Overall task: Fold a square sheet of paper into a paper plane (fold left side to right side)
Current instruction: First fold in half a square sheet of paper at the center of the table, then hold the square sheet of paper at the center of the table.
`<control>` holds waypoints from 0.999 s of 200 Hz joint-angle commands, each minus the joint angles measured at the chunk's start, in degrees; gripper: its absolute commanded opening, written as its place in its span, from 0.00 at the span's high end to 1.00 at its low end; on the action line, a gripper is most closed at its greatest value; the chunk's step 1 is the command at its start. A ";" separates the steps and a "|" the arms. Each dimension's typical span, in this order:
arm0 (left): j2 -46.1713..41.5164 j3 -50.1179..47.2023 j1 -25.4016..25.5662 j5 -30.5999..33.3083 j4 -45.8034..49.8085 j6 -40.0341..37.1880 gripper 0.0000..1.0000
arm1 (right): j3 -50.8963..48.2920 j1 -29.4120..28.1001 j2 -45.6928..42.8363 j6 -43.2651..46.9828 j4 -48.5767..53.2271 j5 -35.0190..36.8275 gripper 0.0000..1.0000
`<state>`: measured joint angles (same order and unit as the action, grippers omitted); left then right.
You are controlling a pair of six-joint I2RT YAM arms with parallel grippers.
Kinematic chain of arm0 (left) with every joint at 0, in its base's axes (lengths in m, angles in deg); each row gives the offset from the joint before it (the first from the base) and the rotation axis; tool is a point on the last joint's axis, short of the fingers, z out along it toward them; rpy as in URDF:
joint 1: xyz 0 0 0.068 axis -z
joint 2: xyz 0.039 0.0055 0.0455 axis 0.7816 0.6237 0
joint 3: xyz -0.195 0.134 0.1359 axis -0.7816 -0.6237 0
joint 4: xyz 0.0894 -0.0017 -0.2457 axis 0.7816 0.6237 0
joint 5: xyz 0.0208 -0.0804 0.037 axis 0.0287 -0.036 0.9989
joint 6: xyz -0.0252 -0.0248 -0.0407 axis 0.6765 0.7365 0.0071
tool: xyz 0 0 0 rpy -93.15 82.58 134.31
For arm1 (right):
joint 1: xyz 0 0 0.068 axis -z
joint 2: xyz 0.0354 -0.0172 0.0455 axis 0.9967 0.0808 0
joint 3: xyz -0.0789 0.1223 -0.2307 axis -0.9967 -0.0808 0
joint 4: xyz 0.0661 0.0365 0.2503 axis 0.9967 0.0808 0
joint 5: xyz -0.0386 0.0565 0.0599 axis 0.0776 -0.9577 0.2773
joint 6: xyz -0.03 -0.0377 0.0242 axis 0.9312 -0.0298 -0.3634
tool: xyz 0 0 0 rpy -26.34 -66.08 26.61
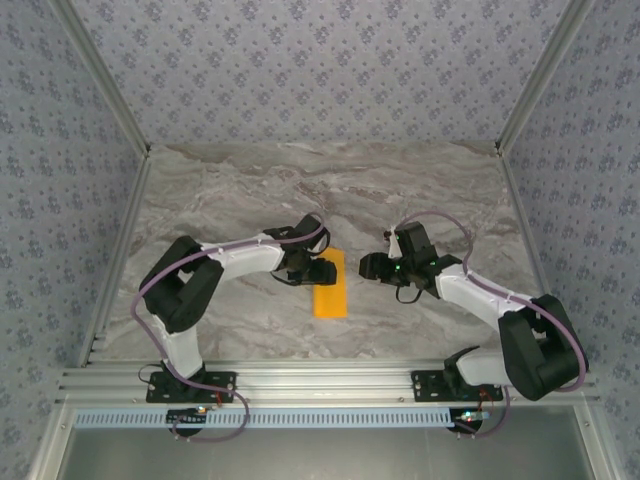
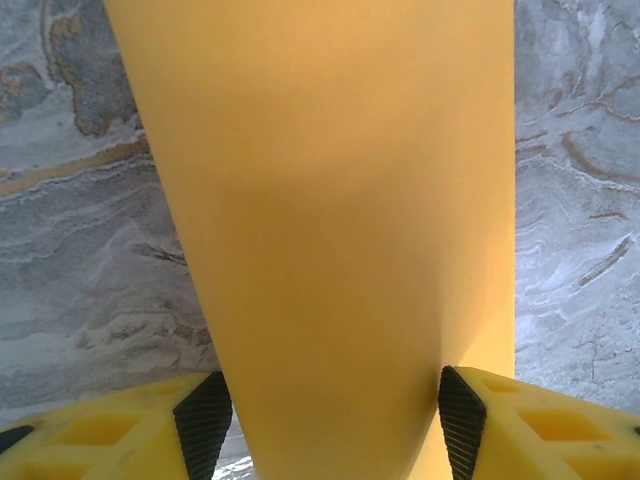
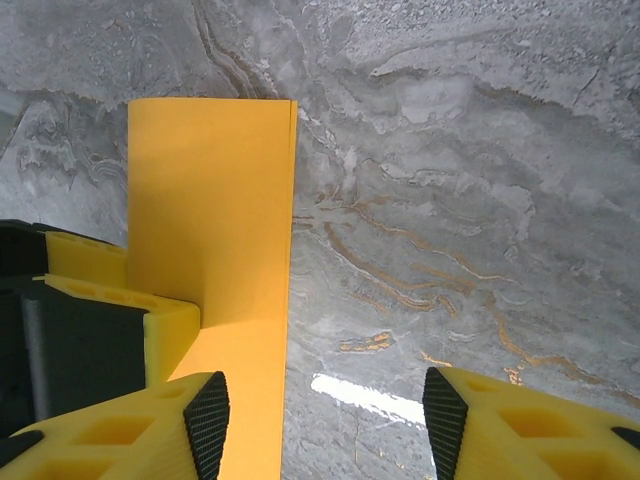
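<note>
The square sheet of paper (image 1: 330,288) lies on the marble table as a narrow orange-yellow rectangle, folded in half, with its doubled edge on the right (image 3: 292,180). My left gripper (image 1: 320,268) rests on the paper's far left part. In the left wrist view the paper (image 2: 330,200) runs between the left gripper's (image 2: 332,420) spread fingers, which stand open. My right gripper (image 1: 370,266) is just right of the paper and open. Its left fingertip (image 3: 207,420) is over the paper's edge, the other over bare marble. No pointed paper plane shape is formed.
The grey marble table (image 1: 420,190) is enclosed by patterned walls with aluminium posts. A metal rail (image 1: 320,380) runs along the near edge, where both arm bases sit. One of the left gripper's yellow fingers (image 3: 165,325) lies against the paper.
</note>
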<state>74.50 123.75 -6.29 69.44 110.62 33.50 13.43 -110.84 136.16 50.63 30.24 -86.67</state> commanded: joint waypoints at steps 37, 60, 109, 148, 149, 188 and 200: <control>4.04 -0.35 1.02 0.49 0.42 -1.39 0.38 | -0.09 -1.08 -0.21 -0.91 -0.65 -0.79 0.46; 4.22 -0.25 1.02 0.54 0.35 -1.34 0.38 | 0.10 -1.65 0.64 -1.12 -0.96 -1.19 0.48; 4.81 0.24 1.33 0.66 0.95 -1.41 0.37 | 0.38 -2.94 2.31 -2.36 -2.52 -1.83 0.52; 5.07 0.46 1.43 1.16 1.45 -1.43 0.37 | 0.76 -3.57 3.88 -2.42 -3.24 -2.36 0.59; 5.08 0.46 1.40 1.16 1.47 -1.46 0.37 | 0.76 -3.55 3.92 -2.46 -3.32 -2.41 0.59; 5.11 0.46 1.37 1.39 1.34 -1.22 0.37 | 0.57 -3.79 5.70 -4.94 -5.78 -4.47 0.79; 5.15 0.46 1.38 1.47 1.46 -1.13 0.37 | 0.57 -3.88 6.15 -5.11 -6.08 -4.57 0.85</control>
<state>75.29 125.13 -5.85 70.28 112.30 33.15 13.45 -114.25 141.10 46.89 25.71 -89.73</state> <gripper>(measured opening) 0.626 0.201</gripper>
